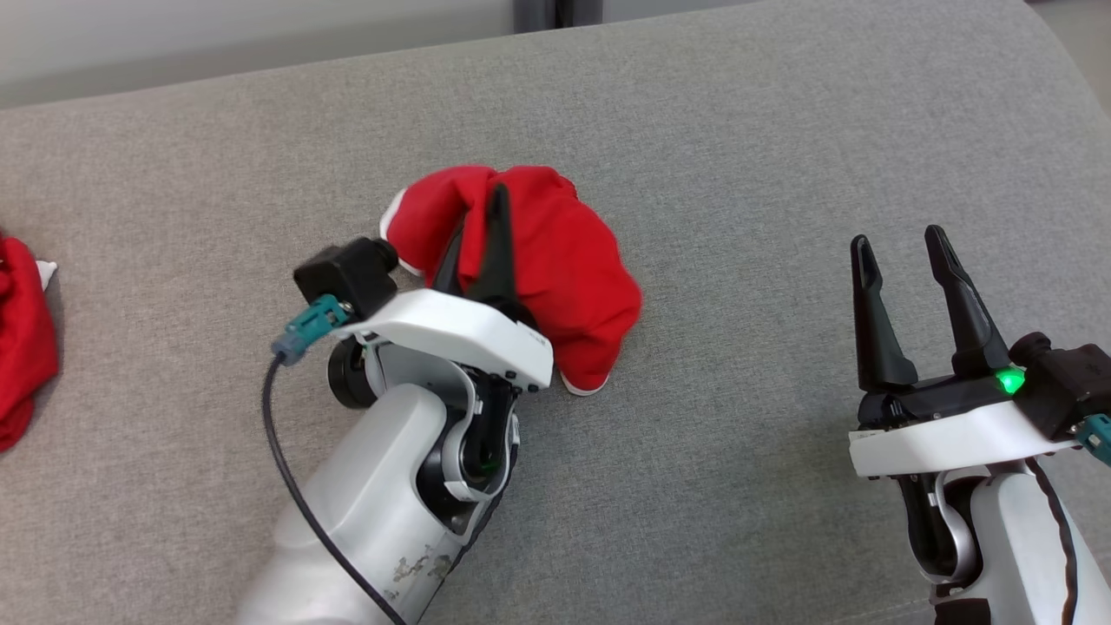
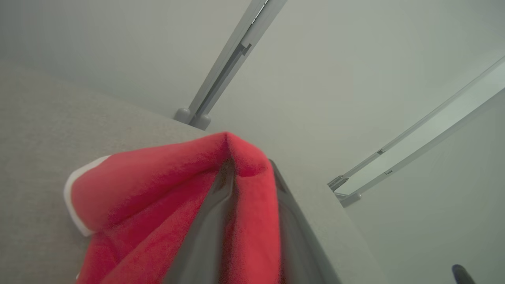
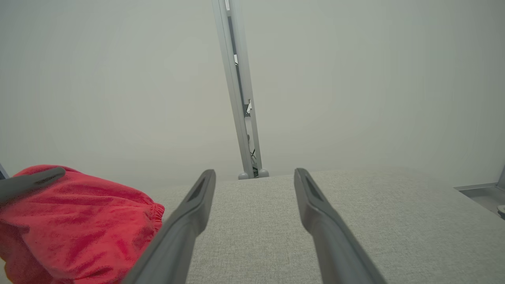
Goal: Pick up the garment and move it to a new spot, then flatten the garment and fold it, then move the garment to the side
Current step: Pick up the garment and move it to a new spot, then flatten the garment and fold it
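Observation:
The garment [image 1: 573, 260] is red cloth with white trim, bunched in a heap on the grey padded surface [image 1: 738, 130] near the middle. My left gripper [image 1: 484, 210] reaches into the heap from the near side, shut on a raised fold of the garment [image 2: 158, 185]. In the left wrist view the red cloth drapes over and between the fingers [image 2: 205, 236]. My right gripper [image 1: 898, 239] hovers open and holds nothing, well to the right of the heap. In the right wrist view the right gripper [image 3: 254, 171] points over bare surface, with the garment [image 3: 79, 221] at the lower left.
Another red cloth with a white bit [image 1: 22, 338] lies at the far left edge. The padded surface ends at a back edge, and a grey metal post [image 3: 240, 98] stands behind it. Bare grey fabric stretches between the heap and my right gripper.

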You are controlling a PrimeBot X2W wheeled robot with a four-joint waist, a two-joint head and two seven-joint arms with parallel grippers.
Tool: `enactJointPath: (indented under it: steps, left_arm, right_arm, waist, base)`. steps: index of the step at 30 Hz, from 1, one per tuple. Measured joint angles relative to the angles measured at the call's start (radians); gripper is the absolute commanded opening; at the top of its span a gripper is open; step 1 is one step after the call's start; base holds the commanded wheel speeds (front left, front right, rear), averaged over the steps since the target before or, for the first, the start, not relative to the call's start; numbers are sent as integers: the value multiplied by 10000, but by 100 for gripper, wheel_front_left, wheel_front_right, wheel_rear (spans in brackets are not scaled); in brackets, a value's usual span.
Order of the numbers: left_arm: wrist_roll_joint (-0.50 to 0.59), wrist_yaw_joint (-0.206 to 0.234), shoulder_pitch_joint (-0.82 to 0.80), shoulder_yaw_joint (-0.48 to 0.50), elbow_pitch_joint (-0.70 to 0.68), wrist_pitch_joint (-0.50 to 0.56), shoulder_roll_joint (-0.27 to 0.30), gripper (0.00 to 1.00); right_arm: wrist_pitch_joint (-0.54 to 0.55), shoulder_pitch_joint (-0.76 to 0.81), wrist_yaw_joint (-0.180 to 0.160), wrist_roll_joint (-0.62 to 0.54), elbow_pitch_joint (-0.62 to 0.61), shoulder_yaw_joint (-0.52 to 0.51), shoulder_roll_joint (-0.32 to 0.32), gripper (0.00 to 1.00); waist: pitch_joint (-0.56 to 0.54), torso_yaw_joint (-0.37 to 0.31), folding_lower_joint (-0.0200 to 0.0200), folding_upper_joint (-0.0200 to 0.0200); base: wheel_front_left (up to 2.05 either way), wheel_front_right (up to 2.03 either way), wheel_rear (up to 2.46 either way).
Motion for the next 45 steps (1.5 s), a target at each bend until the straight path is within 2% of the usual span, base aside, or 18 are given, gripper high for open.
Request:
enactJointPath:
  steps: [4,6,12,18,23,28,33,35,41,45]
  left_arm:
    - [238,-247,-107,-522,1028,2,19,100]
    - [462,-391,-249,-410,1216,2,2,100]
    - [1883,-732,-251,635,1323,-2,63,100]
    - [3517,-1126,247,1478,913,0,752,100]
    - [4594,-1398,1147,2186,357,-4,1312,100]
    - [5457,-1664,2570,3081,-274,-6,1430,100]
    - [6295,-1948,3876,3962,-993,-8,1118,100]
    - [6753,-2190,4359,4410,-1312,-8,713,100]
    - [7194,-2592,4699,5102,-1513,-8,209,100]
    - [7400,-2844,4698,5158,-1492,-8,61,100]
  right_arm:
    - [-2,-1,0,-17,10,-42,2,100]
    - [-2,2,0,-35,31,-75,2,100]
    - [-2,113,0,-140,115,-119,2,100]
    - [0,367,0,-322,226,-44,4,100]
    - [-2,624,0,-470,332,8,2,100]
    - [-2,888,0,-585,401,163,4,100]
    - [-2,1036,0,-616,422,228,0,100]
    - [-2,1146,0,-631,487,276,2,100]
    - [-2,1188,0,-646,573,476,-2,100]
    - [-2,1249,0,-435,663,1158,2,100]
  waist:
    - [30,74,0,0]
    - [-1,176,0,0]
    - [-293,588,0,0]
    - [-744,1114,0,0]
    - [-1137,1553,0,0]
    - [-1491,1894,0,0]
    - [-1672,2110,0,0]
    - [-1717,2206,0,0]
    - [-1768,2337,0,0]
    - [-1723,2485,0,0]
  base:
    - [0,0,0]
    - [0,0,0]
    - [0,0,0]
    - [0,0,0]
    - [0,0,0]
    - [0,0,0]
    - [0,0,0]
    - [0,0,0]
    - [0,0,0]
    - [0,0,0]
